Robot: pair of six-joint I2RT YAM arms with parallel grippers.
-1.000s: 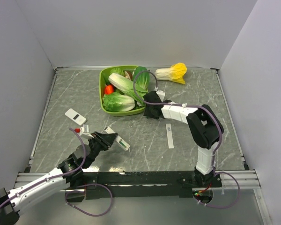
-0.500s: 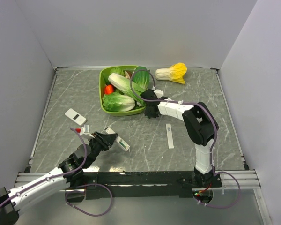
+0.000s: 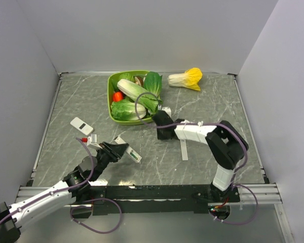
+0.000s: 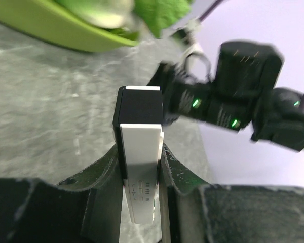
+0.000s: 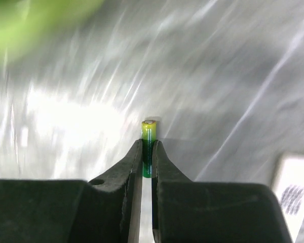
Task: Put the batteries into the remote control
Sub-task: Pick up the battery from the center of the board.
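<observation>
At the far left, a small white plate (image 3: 81, 125) lies on the grey tabletop (image 3: 66, 101). Nearer the front edge, the left fingers (image 4: 107, 169) clamp the remote control (image 4: 140, 152) by its long sides, with its black end pointing away from the wrist. Further right, just in front of the green bowl (image 3: 110, 96) of leafy vegetables, the right fingers (image 5: 130, 162) are almost together, pinching 1 battery (image 5: 148, 132) whose yellow-green tip juts past them. A white strip (image 3: 184, 148) lies just beside them.

i'm seeing the white-and-black remote control (image 4: 139, 152) sitting clamped in my left gripper (image 4: 140, 163), one green-yellow battery (image 5: 148, 136) poking from my right gripper (image 5: 147, 151).
</observation>
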